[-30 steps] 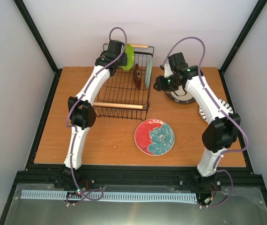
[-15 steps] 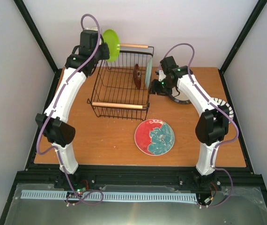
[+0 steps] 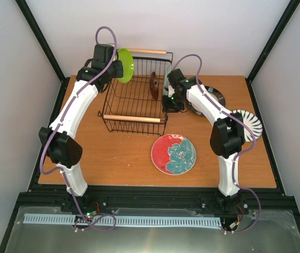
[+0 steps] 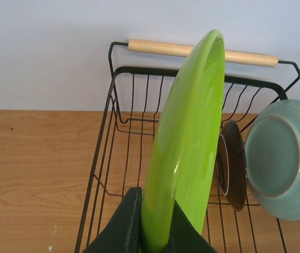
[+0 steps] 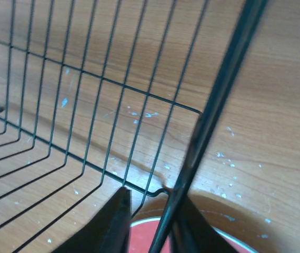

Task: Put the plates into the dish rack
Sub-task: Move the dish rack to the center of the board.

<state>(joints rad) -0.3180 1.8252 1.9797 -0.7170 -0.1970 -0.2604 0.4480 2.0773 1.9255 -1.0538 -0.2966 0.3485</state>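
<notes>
My left gripper [image 4: 152, 227] is clamped on the glossy lime plate [image 4: 192, 142], which stands on edge with its long axis upright at the far-left corner of the black wire dish rack [image 3: 134, 119]. Inside stand the mint plate [image 4: 279, 158] and the small dark red plate [image 4: 233, 163]. My right gripper [image 5: 152, 221] straddles the rack's right rim wire — pinching it or not, I cannot tell.

no text, label, brand, number or sign can be read in any of the views; the lime green plate [image 4: 192, 137], the red plate with teal flower [image 3: 173, 154], the dish rack [image 3: 134, 118] and the wooden table [image 3: 113, 158] show only colour, pattern and grain, with no lettering on them
</notes>
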